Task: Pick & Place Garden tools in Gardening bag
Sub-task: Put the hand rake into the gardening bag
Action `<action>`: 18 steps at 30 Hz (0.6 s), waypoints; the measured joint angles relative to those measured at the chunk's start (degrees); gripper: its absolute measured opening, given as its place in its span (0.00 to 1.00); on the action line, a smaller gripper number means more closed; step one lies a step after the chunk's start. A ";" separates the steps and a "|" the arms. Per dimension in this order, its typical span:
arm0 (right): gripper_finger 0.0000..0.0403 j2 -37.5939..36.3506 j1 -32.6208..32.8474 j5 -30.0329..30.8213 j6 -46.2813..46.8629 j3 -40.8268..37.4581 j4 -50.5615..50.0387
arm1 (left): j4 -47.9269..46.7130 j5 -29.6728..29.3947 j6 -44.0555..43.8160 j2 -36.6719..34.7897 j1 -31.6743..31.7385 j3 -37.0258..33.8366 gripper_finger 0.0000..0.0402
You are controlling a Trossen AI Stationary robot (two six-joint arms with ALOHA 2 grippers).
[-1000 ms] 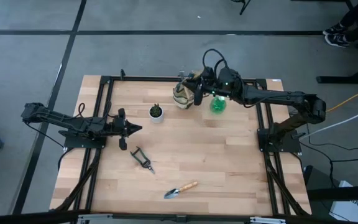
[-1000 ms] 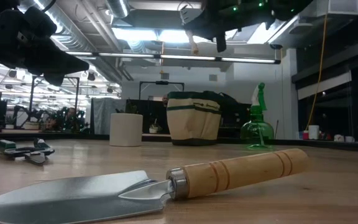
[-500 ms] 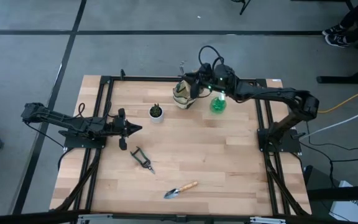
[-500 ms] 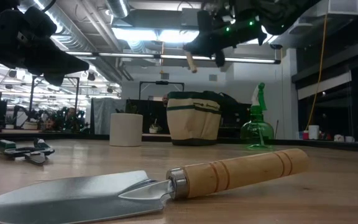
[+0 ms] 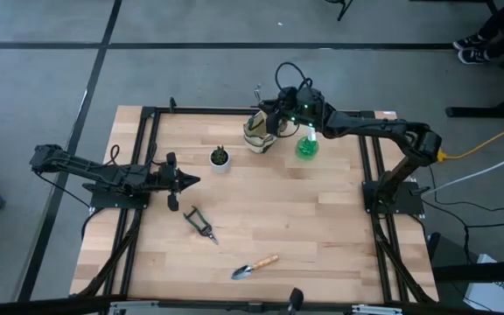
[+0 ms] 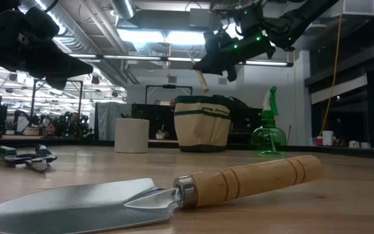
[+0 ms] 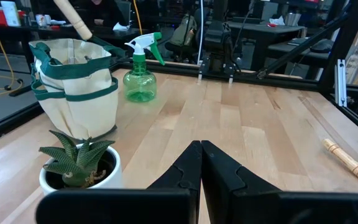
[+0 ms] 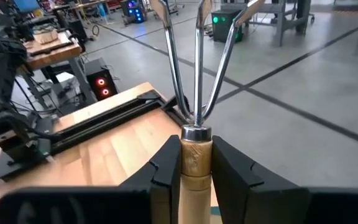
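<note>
My right gripper (image 5: 272, 118) is above the far side of the table, shut on the pale wooden-handled stick tool (image 8: 195, 93), which has three metal prongs. It hovers over the tan gardening bag with green trim (image 5: 256, 133), which stands on its base. The green spray bottle (image 5: 306, 147) stands to the right of the bag. The black shears (image 5: 201, 223) and the trowel (image 5: 254, 267) lie flat nearer the front. My left gripper (image 5: 185, 181) is shut and empty at the table's left. My right gripper pinches the tool's wooden handle (image 8: 195, 163) between its two fingers, just behind the metal collar. The prongs stick out past the fingertips. The tool is lifted clear and tilted, with the handle's free end (image 6: 202, 79) pointing down above the bag's opening (image 6: 202, 101).
A small green plant in a white pot (image 5: 220, 158) stands left of the bag, in front of my left gripper. Black frame rails (image 5: 261, 111) run along the table's edges. Bare wood (image 5: 304, 219) lies between the bag and the trowel.
My right gripper has moved a little toward the table's far side, over the bag, and gone down. The tool's handle end has dropped closer to the bag's opening.
</note>
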 joint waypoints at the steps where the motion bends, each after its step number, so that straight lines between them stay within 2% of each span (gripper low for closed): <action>1: 0.18 0.00 -0.19 0.00 -1.02 0.00 0.00 | 0.00 0.00 0.00 0.00 0.01 0.01 0.01; 4: 0.18 0.00 -0.95 0.00 -6.69 0.00 0.19 | 0.01 0.00 0.00 0.00 0.00 0.00 0.01; 12: 0.18 -0.02 -2.75 0.02 -28.97 0.00 -0.15 | 0.00 -0.01 0.00 -0.02 0.01 0.01 0.01; 18: 0.19 -0.02 -2.59 0.00 -33.02 0.00 -0.22 | 0.00 0.00 0.00 0.00 0.02 0.02 0.01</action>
